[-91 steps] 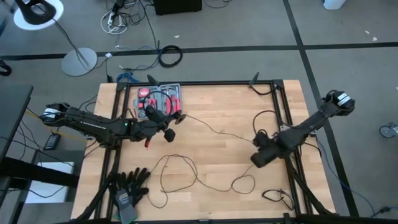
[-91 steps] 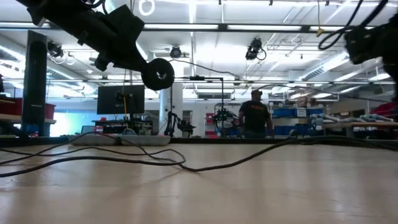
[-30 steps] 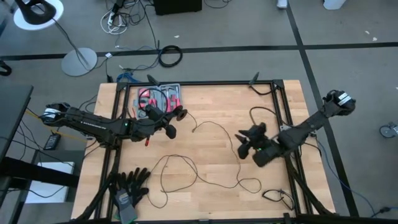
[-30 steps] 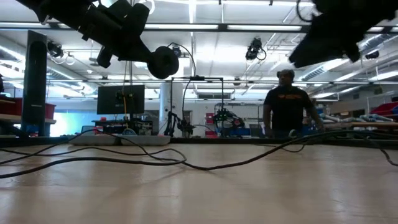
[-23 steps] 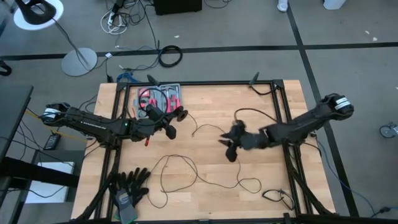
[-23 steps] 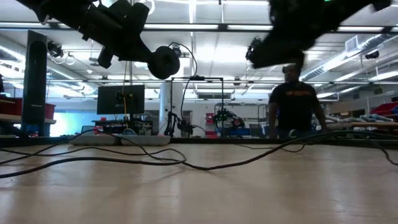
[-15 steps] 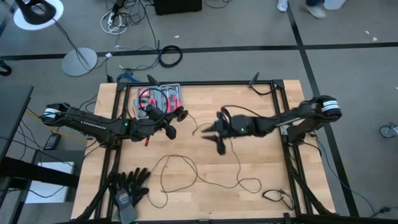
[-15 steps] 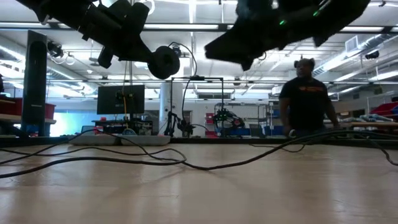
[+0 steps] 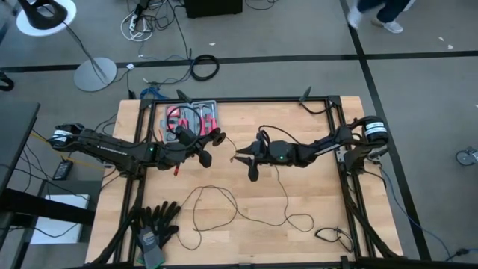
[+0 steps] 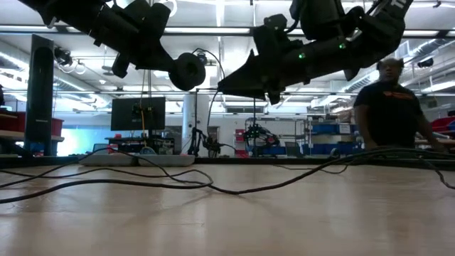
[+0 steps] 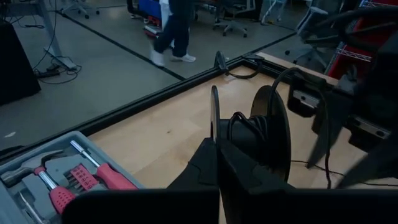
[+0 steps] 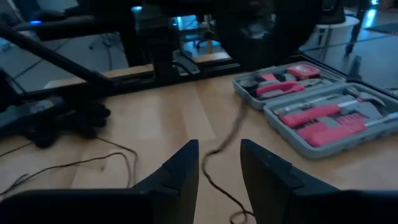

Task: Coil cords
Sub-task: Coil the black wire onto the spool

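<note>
The open tool case, with its red-handled tools, sits at the far left corner of the desk and serves as the marker for everything else. Well toward the near edge from it, off the desk's left corner, lies a pair of black gloves.

Just beside the case, on its near right side, the left gripper hangs above the desk with its jaws clenched on the round black spool at the end of the cord. In the left wrist view the spool stands on edge, its flat faces upright, with wire wound between them.

From the spool the thin black cord runs right, away from the case, to the right gripper, which hovers above the desk to the right of the case and points back toward it. Its jaws stand apart, and in the right wrist view the cord passes between the two fingers; whether they touch it cannot be told. Past that gripper the cord drops to the near side of the desk, where it lies slack in loose loops, its overall run left-right.

A person stands in the room beyond the desk.
</note>
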You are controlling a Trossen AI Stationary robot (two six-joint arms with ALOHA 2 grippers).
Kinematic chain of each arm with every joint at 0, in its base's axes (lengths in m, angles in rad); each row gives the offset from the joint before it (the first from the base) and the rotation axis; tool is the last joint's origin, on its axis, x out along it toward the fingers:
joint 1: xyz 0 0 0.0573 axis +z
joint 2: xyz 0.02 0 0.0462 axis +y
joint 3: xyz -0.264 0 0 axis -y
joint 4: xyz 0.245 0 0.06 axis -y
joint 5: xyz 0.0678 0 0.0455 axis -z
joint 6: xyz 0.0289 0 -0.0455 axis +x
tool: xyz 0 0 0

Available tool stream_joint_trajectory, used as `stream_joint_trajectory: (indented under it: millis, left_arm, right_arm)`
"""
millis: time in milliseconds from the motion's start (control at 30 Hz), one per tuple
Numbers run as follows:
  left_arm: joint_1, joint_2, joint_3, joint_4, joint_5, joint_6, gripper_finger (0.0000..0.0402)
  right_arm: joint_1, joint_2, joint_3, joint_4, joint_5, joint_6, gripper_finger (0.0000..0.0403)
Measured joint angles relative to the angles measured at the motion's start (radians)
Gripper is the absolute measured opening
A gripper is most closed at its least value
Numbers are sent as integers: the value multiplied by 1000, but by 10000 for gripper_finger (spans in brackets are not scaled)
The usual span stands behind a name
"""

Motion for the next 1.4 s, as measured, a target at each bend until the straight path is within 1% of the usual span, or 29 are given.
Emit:
stream_joint_trajectory:
  millis: [200,333,433,467,533,600,633,800,867,933,1000,1133,1200,1400]
  left_arm:
    - [0,0,0,1,0,19,0]
    - [0,0,0,8,0,19,0]
    - [0,0,0,17,0,21,0]
    - [0,0,0,23,0,21,0]
    - [0,0,0,26,0,22,0]
    - [0,0,0,25,0,22,0]
    - [0,0,0,26,0,22,0]
    - [0,0,0,26,30,22,0]
    - [0,0,0,30,40,22,0]
    - [0,0,0,45,61,22,0]
    - [0,0,0,62,82,22,0]
    - [0,1,0,85,109,27,0]
    - [0,1,0,102,116,29,0]
    - [0,1,-1,167,115,68,0]
  right_arm:
    - [11,-1,0,38,-1,-7,117]
    - [12,-2,1,35,51,-10,113]
    - [12,-2,1,33,60,-10,107]
    - [12,-2,1,32,60,-10,101]
    - [13,-2,1,33,61,-14,76]
    - [18,-2,1,33,66,-19,30]
    - [19,-2,1,34,71,-25,16]
    - [17,-2,1,76,165,-49,4]
    - [9,-2,1,83,223,-50,3]
    - [-3,-3,1,69,271,-26,2]
    - [-21,-3,1,27,298,20,1]
    - [-46,-3,1,-95,301,170,1]
    - [-49,-3,1,-149,290,220,1]
    - [-41,-4,2,-162,151,287,0]
